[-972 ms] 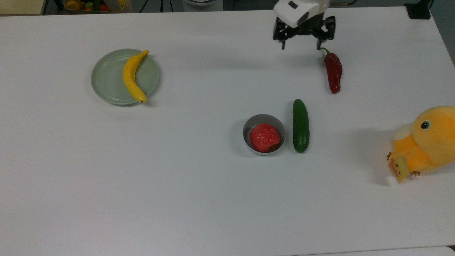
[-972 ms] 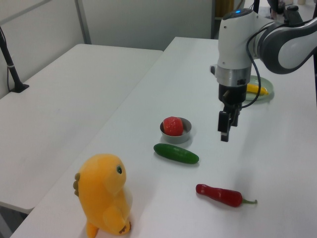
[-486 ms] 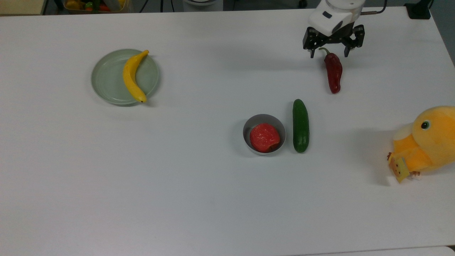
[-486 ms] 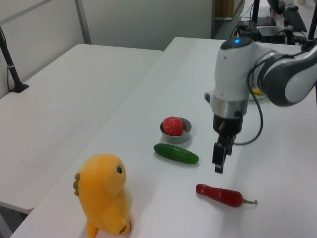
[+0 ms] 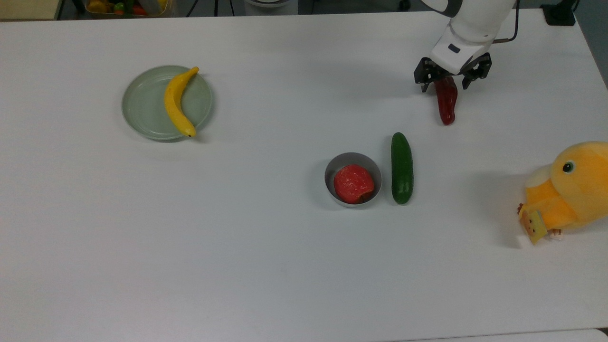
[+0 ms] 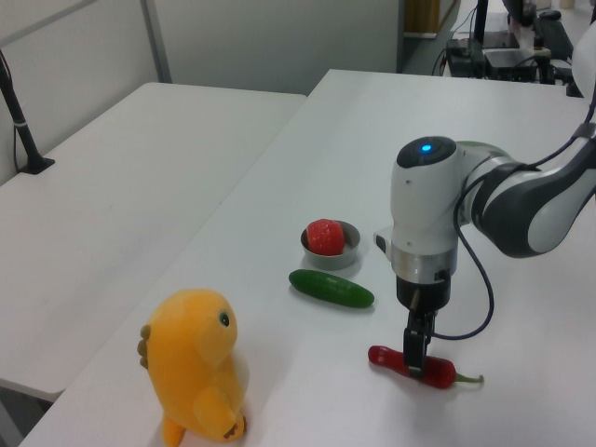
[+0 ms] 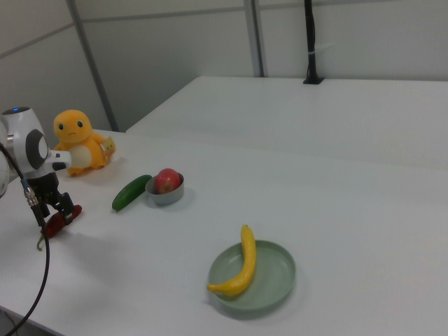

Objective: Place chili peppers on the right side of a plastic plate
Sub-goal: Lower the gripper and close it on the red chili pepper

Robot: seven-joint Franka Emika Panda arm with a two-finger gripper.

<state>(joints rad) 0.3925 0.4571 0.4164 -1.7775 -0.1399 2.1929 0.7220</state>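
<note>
1. the gripper [image 5: 445, 81] is low over the middle of the chili pepper [image 5: 446, 105], near the far right of the table [image 5: 285, 266] in the top view. its two fingers are spread, one on each side of the pepper, and they do not seem to press it yet, so it holds nothing.
2. the pepper lies flat on the table, well apart from the plate [image 5: 142, 104], which is far to the top view's left. a banana [image 5: 176, 102] lies across the plate and reaches over its rim on the top view's right.
3. the step in hand looks like the grasp. to do it well, the fingers should go down until they are close to the table, and close across the thick part of the pepper, not on the thin green stem [image 6: 470, 378], which could slip or bend.
4. the pepper is smooth and narrow, so a centred, gentle grip is probably better.
5. for the way to the plate, the arm should lift high enough to pass the cucumber [image 5: 402, 167] and the bowl [image 5: 332, 167] with the red fruit [image 5: 352, 183].
6. the banana leaves little room near the plate's right side, so the placing will need care.
7. no brand or writing can be read; the tag on the yellow plush toy [image 5: 572, 190] is too small to read.
</note>
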